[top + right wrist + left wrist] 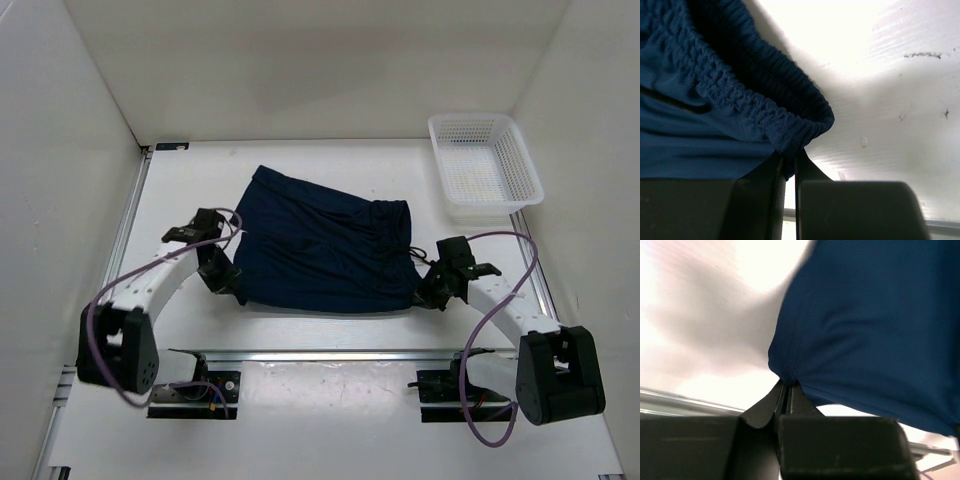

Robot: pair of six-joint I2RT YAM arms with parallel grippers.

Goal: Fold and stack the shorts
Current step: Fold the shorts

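Seen from above, the left claw (232,290) meets the near left corner of the dark navy soft fabric shorts (325,245), which lie spread across the middle of the white surface (190,190). Only its wrist camera shows the jaws pinched tight on a fold of hem. The right claw (428,293) clamps the near end of the gathered elastic waistband (765,117), whose ribbing shows only in the right wrist view. A white plastic mesh basket (527,165) sits at far right, apart from the shorts.
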